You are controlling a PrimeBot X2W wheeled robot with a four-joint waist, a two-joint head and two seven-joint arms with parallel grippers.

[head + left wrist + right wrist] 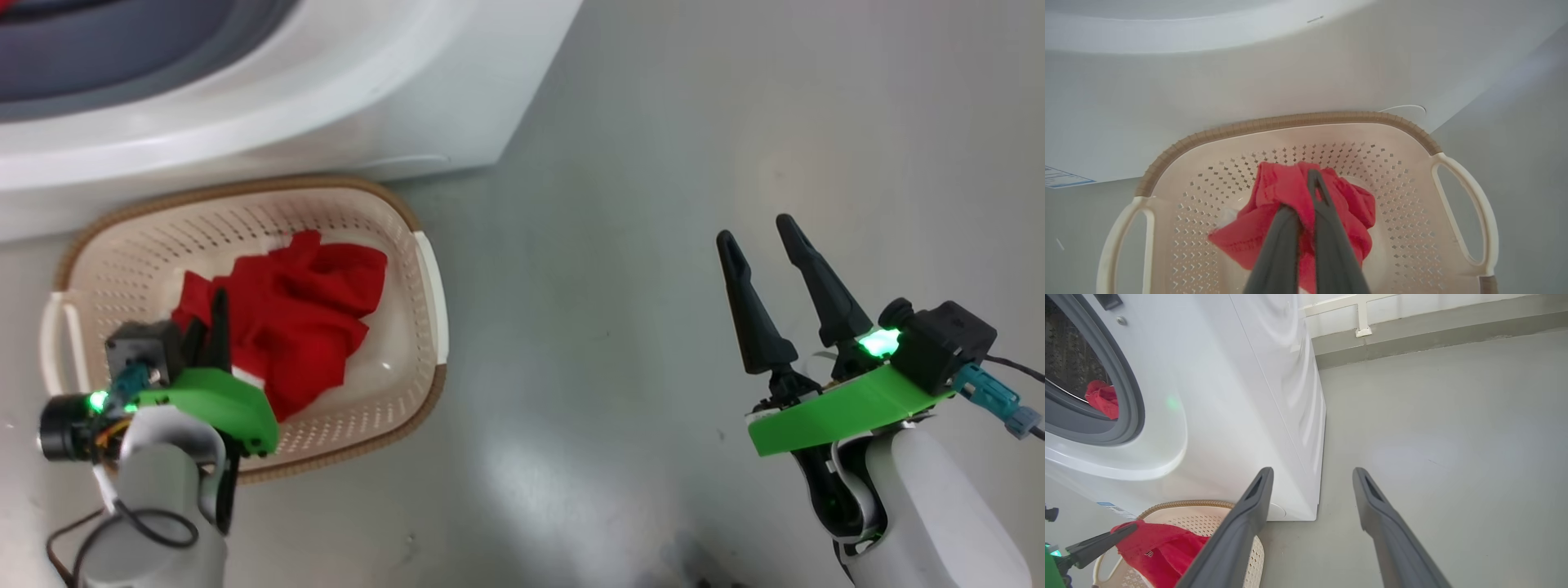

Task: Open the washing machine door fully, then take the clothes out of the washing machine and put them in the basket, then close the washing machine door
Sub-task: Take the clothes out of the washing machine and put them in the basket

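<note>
A laundry area: white washing machine [1229, 396], basket [147, 253] on bare grey floor [653, 245].

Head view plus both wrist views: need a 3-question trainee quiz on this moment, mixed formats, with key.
1. True or false: the right end effector is open and empty.
2. Over the basket, the left end effector is shut on: A) a handle; B) a red garment; C) nothing.
3. Where does another red garment lie?
Key: 1 true; 2 B; 3 inside the washing machine drum.
</note>
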